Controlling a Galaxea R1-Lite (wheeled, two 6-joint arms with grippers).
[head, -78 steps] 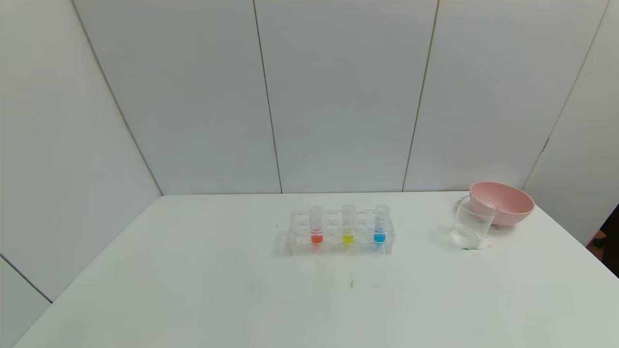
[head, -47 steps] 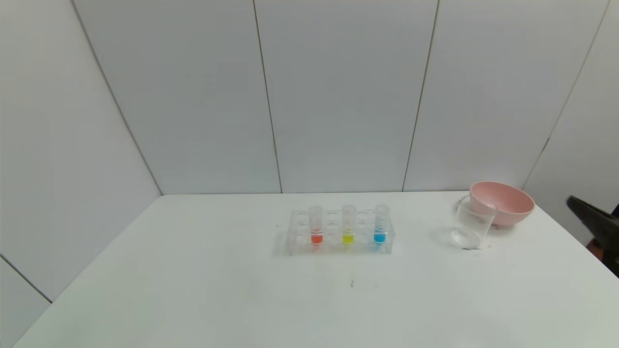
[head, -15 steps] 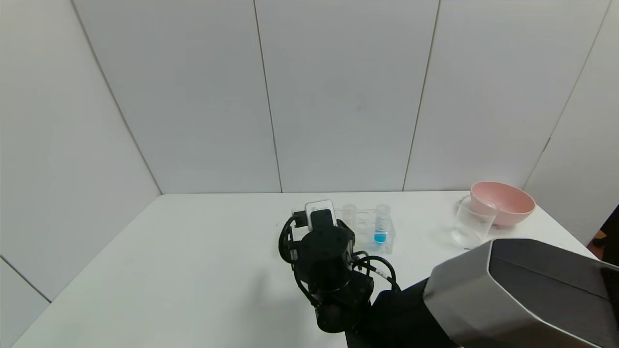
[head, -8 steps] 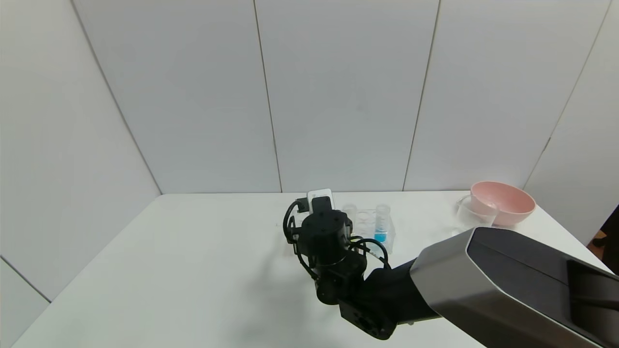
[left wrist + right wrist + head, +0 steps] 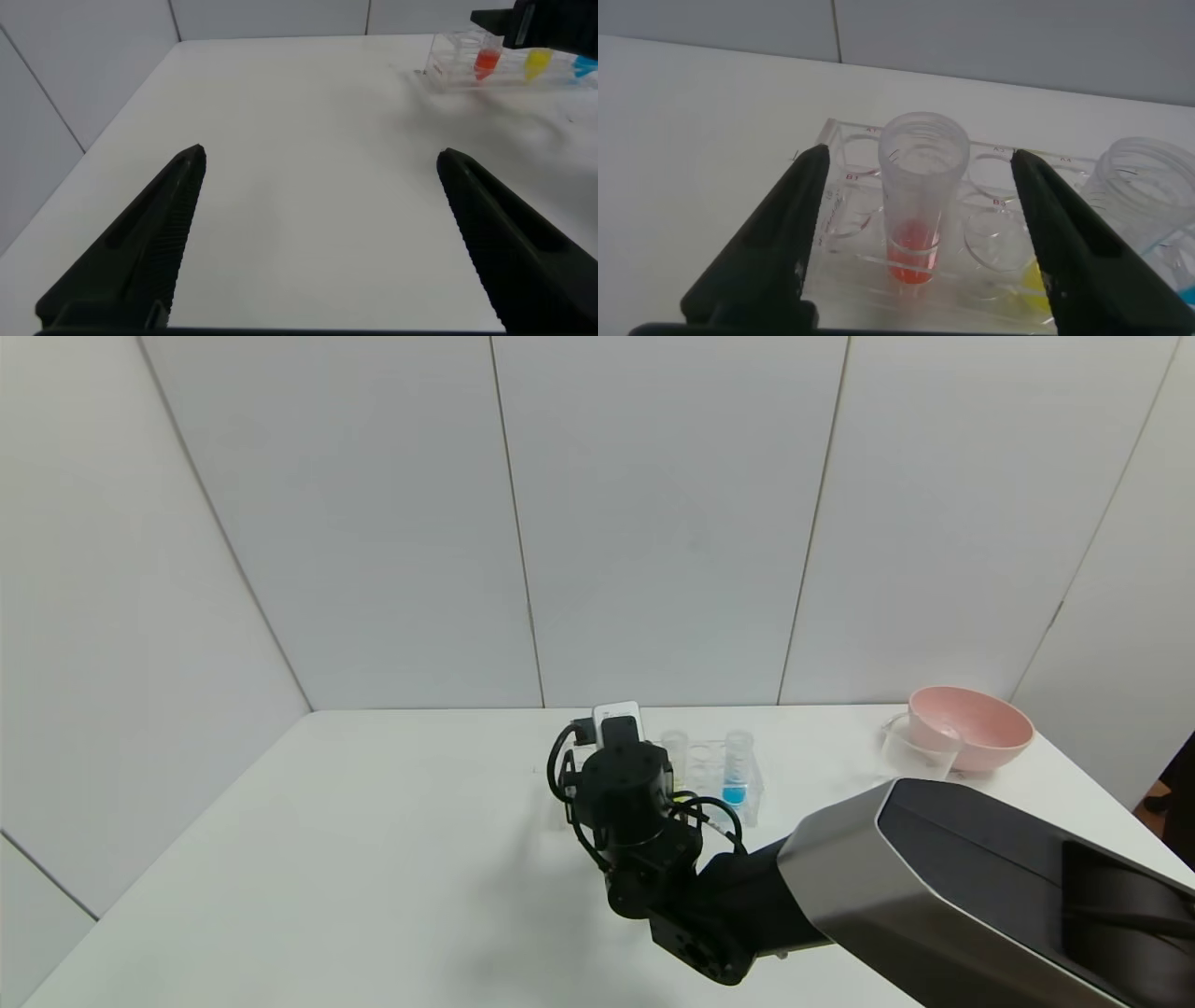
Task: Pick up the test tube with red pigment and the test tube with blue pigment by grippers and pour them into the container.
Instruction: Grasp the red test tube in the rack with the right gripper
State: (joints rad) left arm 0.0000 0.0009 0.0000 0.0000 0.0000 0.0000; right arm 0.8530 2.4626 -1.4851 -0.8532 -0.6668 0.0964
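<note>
The test tube with red pigment (image 5: 920, 205) stands upright in the clear rack (image 5: 854, 173), at the rack's left end. My right gripper (image 5: 920, 157) is open, one finger on each side of this tube with a gap on both sides. In the head view the right wrist (image 5: 625, 793) hides the red tube. The test tube with blue pigment (image 5: 736, 779) stands at the rack's right end. The container (image 5: 910, 751), a clear beaker, sits at the far right of the table. My left gripper (image 5: 320, 157) hangs open over bare table, well away from the rack (image 5: 458, 65).
A tube with yellow liquid (image 5: 1148, 187) stands in the rack between the red and blue ones. A pink bowl (image 5: 971, 726) rests right behind the beaker. The right arm's grey link (image 5: 980, 887) covers the table's near right part. White walls close in the back and left.
The right arm came in from the right and reached the rack's left end, covering the red and yellow tubes in the head view. Over the last second its gripper started to close.
</note>
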